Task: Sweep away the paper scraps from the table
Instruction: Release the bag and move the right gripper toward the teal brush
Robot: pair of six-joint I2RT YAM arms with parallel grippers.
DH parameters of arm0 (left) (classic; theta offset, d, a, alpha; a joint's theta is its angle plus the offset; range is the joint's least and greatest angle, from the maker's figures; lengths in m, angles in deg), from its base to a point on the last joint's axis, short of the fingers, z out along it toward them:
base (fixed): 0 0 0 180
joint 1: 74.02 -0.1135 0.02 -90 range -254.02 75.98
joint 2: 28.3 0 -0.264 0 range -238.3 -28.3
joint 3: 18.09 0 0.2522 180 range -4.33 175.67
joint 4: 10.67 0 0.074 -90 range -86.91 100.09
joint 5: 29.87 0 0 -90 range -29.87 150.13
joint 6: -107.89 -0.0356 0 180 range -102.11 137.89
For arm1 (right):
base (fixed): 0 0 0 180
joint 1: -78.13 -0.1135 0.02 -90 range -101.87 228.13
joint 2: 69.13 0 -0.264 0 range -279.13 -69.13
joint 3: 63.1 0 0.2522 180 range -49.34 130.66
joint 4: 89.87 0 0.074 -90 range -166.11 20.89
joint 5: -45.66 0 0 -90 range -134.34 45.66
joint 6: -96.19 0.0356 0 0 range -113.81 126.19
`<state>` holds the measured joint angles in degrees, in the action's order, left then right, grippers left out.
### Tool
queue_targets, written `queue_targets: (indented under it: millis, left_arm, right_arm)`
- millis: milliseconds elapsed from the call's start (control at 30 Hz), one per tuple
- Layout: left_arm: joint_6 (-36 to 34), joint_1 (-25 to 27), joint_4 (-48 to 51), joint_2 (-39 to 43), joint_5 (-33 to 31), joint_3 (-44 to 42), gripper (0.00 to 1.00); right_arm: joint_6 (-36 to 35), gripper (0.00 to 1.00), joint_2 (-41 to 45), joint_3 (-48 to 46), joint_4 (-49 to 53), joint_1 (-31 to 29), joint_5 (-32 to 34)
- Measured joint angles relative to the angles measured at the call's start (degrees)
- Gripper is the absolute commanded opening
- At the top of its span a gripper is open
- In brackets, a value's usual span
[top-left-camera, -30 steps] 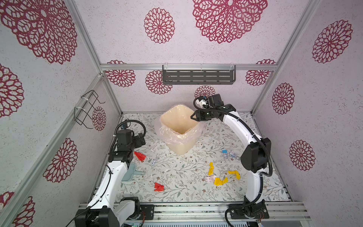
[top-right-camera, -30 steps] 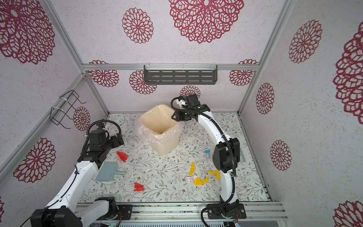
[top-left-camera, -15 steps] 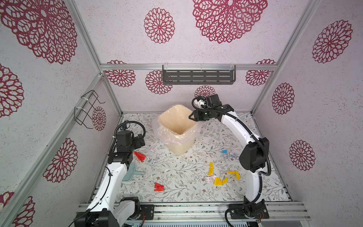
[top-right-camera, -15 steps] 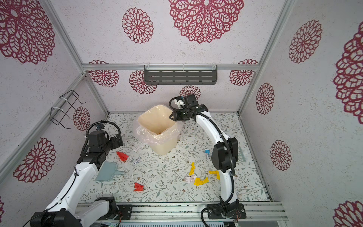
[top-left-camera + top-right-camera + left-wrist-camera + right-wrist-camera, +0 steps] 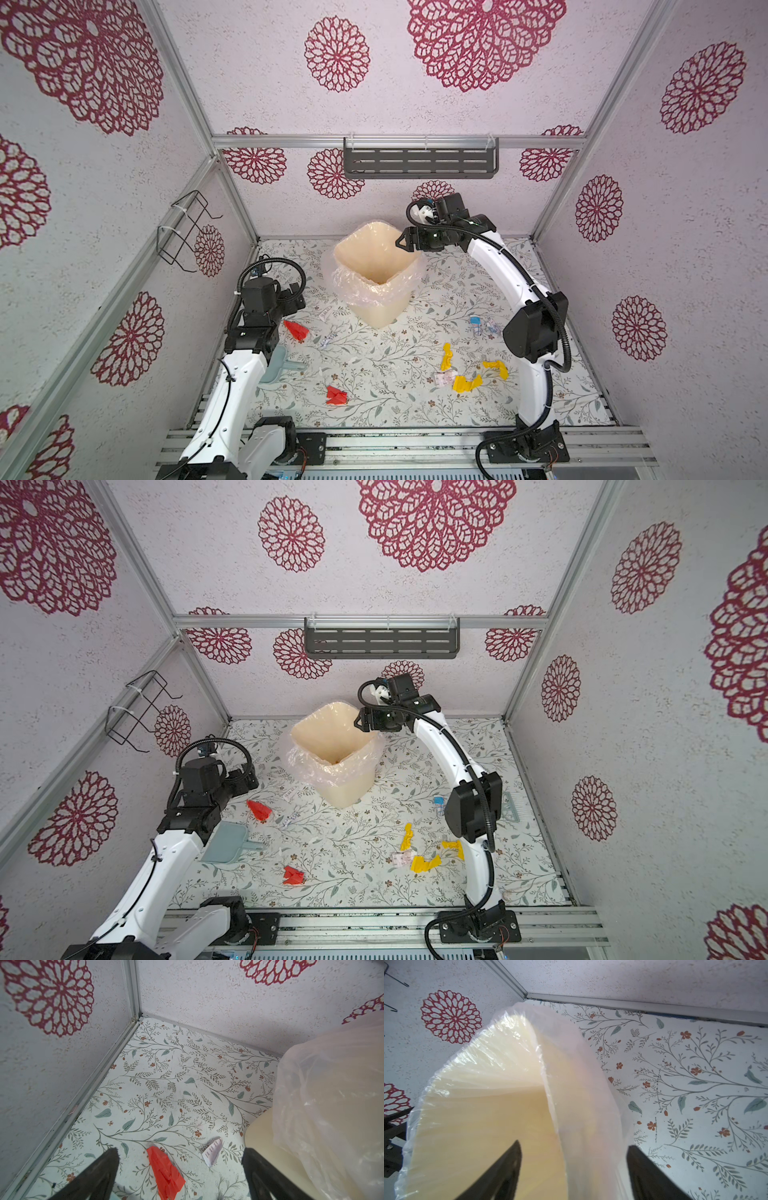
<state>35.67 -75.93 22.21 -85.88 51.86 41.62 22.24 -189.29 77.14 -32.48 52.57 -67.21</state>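
Paper scraps lie on the leaf-printed table (image 5: 390, 409): a red one (image 5: 296, 329) by the left arm, another red one (image 5: 336, 395) near the front, yellow ones (image 5: 467, 383) and a white printed one (image 5: 444, 378) at the right. My left gripper (image 5: 296, 300) hangs open over the table; in the left wrist view the red scrap (image 5: 165, 1172) and a white scrap (image 5: 213, 1151) lie between its spread fingers (image 5: 113, 1153). My right gripper (image 5: 405, 242) is open at the cream bin (image 5: 376, 266), its jaws either side of the bin's lined rim (image 5: 571, 1084), holding nothing.
A pale blue dustpan (image 5: 276, 365) lies beside the left arm. A pale brush (image 5: 509, 807) lies behind the right arm's elbow. A small blue bit (image 5: 475, 321) sits right of the bin. Walls close the table on three sides.
My right gripper has shifted slightly left over the bin's rim and its jaws have spread apart. The left arm has barely moved.
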Motion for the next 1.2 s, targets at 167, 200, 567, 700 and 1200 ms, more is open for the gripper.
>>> queue_targets:
  millis: [167,200,567,700,1200]
  left_arm:
    - [0.0,-0.02,0.31,0.57,0.09,0.0,0.97]
    - [0.0,-0.02,0.42,0.61,0.09,0.0,0.97]
    - [0.07,-0.02,1.84,1.86,0.87,0.0,0.97]
    - [0.24,-0.02,2.27,2.27,1.49,-0.02,0.97]
    - [0.48,0.0,2.64,2.27,1.86,-0.02,0.97]
  right_arm:
    - [1.11,0.99,1.03,0.07,0.31,1.64,0.66]
    - [1.44,0.99,1.38,0.07,0.39,2.03,0.74]
    - [3.91,0.99,9.64,0.7,3.45,6.67,6.69]
    - [7.58,0.99,13.84,-0.48,6.97,8.17,16.31]
    - [31.82,0.99,30.56,-32.76,13.22,16.44,42.05]
